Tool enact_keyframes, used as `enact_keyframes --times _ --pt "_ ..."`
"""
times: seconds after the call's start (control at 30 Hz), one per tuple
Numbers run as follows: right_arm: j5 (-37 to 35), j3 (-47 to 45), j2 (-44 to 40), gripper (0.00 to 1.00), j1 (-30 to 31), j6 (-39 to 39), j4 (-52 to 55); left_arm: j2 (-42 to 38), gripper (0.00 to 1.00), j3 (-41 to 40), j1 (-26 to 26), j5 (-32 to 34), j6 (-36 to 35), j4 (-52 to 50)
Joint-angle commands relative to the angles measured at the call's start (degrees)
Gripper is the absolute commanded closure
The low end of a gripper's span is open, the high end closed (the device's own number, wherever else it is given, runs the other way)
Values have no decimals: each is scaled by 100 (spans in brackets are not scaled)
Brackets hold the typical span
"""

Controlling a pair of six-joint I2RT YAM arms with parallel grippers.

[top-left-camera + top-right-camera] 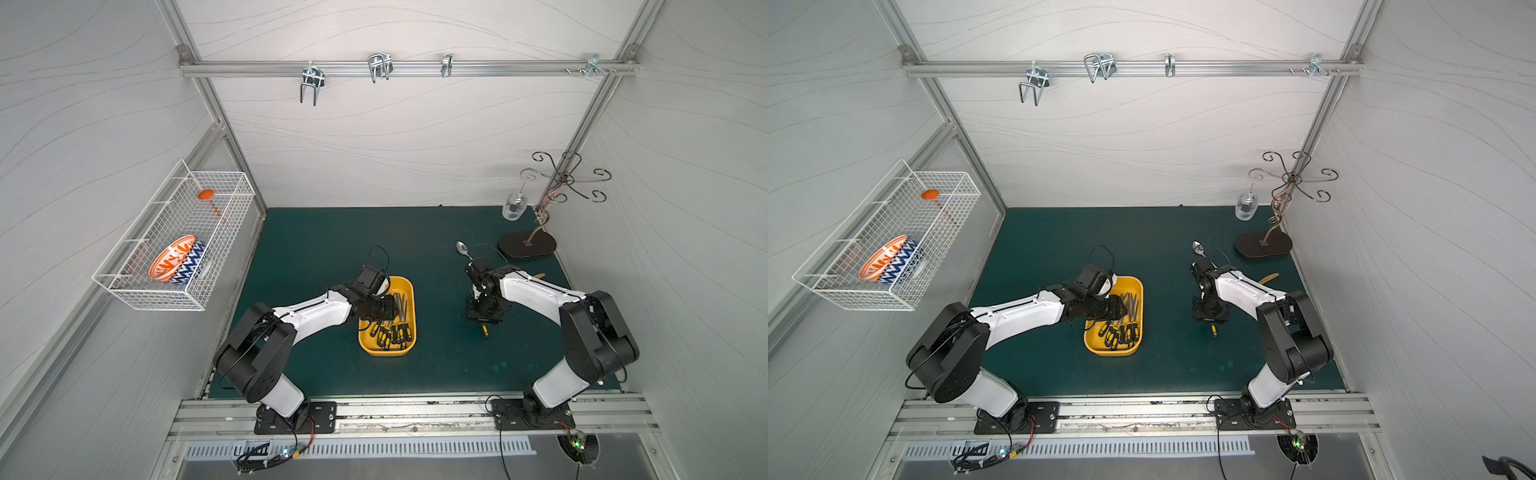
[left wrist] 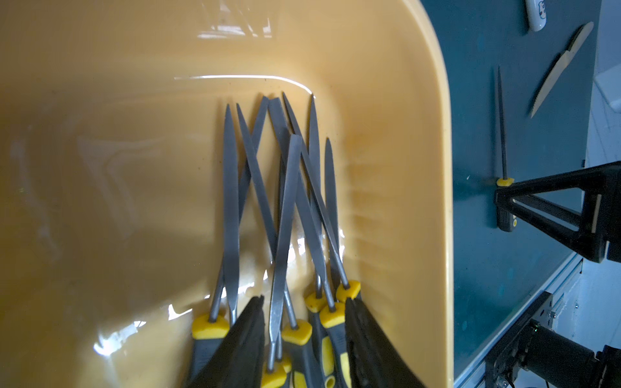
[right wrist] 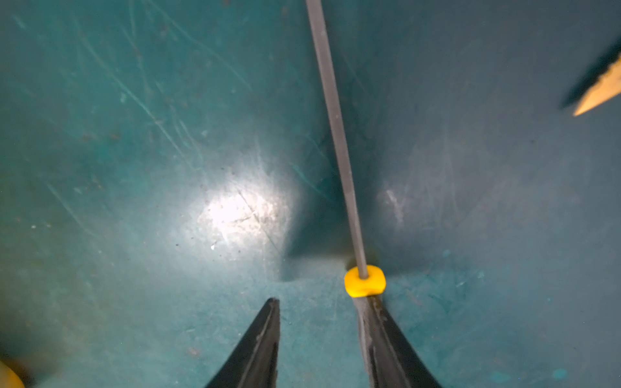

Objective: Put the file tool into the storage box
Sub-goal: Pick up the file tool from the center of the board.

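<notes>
File (image 3: 337,134) perhaps against right end effector (image 3: 319,299)

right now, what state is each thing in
storage box, on the mat, holding files
files, piled crossed inside it
loose file, flat on the mat, outside the box
left gripper, open over the piled files
right gripper, open at the loose file's handle
bowl, tilted in the wire basket

Both top views high overhead, whole green mat (image 1: 332,232), wrist cameras close-in — sharing one file tool (image 2: 501,134)
</notes>
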State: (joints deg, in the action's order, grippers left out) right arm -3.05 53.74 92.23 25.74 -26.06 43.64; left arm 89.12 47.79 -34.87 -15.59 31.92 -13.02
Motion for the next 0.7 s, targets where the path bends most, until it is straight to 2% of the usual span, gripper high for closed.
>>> enact_keyframes --times 0.0,0.4,0.67 --pt "-50 -207 79 55 -50 16 227 -142 55 93 16 -84 -11 235" --pt "-178 -4 -266 55 -321 116 367 -115 55 95 22 -145 -3 280" --pt "38 -214 -21 56 -390 155 263 -103 55 82 16 -181 7 316"
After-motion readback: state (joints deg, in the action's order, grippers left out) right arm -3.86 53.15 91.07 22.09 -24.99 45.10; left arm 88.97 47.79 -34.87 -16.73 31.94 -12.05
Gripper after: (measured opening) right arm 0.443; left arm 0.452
